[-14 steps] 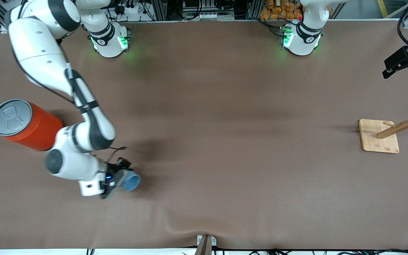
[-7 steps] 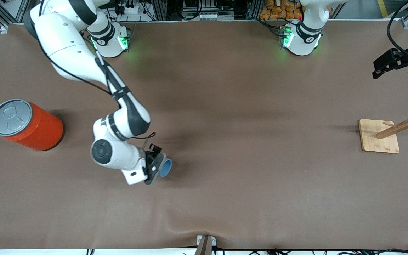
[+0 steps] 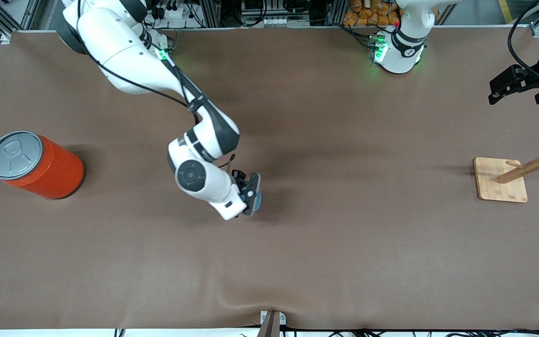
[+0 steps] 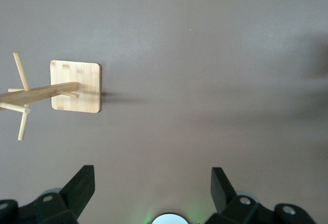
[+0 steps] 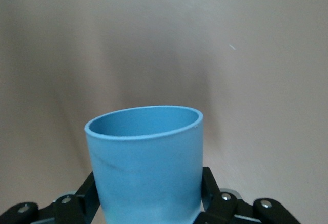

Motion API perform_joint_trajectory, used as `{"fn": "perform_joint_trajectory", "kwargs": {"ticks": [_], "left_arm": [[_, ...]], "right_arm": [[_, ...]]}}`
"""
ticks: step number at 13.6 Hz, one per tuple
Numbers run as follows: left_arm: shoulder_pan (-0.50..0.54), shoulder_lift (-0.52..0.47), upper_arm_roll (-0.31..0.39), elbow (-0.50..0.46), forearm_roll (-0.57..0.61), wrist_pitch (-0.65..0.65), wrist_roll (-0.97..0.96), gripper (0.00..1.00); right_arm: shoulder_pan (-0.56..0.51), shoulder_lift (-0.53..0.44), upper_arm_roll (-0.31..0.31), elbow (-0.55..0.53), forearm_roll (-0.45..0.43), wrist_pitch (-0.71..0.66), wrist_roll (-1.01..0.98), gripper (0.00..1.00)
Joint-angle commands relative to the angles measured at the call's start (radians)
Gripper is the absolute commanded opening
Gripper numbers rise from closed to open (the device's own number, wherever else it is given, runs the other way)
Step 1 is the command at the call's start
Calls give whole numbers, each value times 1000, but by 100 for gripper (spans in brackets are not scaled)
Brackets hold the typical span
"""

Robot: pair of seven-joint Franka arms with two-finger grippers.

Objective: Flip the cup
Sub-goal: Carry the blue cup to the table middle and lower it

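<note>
At the middle left of the front view stands the orange-red can (image 3: pixel 33 164) with its grey lid. Near the frame's centre the right gripper (image 3: pixel 252 195) hangs over the brown table (image 3: pixel 344 257), fingers clamped on the light blue cup (image 5: pixel 148 170) (only a sliver shows there). At the upper right edge the left gripper (image 3: pixel 508 86) waits, fingers spread wide and empty, above the wooden rack (image 3: pixel 522 171).

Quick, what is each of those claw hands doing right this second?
Left gripper: open, holding nothing, up over the table near the wooden rack.
Right gripper: closed on the blue cup, carried above the table's middle.
</note>
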State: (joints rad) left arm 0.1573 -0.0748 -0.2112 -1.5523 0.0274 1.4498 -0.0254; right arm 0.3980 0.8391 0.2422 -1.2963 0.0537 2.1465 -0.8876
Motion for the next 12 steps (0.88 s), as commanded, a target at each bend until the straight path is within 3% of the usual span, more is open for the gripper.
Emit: {"fn": "perform_joint_trajectory", "kwargs": {"ticks": [1, 5, 7, 9, 12], "left_arm": [[5, -13, -5, -5, -1, -17, 4, 100], [13, -11, -4, 1, -1, -16, 12, 100], [14, -11, -2, 1, -1, -16, 12, 100], [14, -11, 3, 3, -1, -13, 13, 100], [14, -10, 4, 3, -1, -13, 13, 100]], "right_arm": [[64, -12, -11, -12, -61, 16, -22, 64], [85, 8, -14, -60, -97, 100, -13, 64], [84, 12, -14, -84, -95, 156, -14, 77], [90, 12, -14, -86, -97, 173, -14, 100], [96, 5, -14, -83, -95, 164, -10, 100]]}}
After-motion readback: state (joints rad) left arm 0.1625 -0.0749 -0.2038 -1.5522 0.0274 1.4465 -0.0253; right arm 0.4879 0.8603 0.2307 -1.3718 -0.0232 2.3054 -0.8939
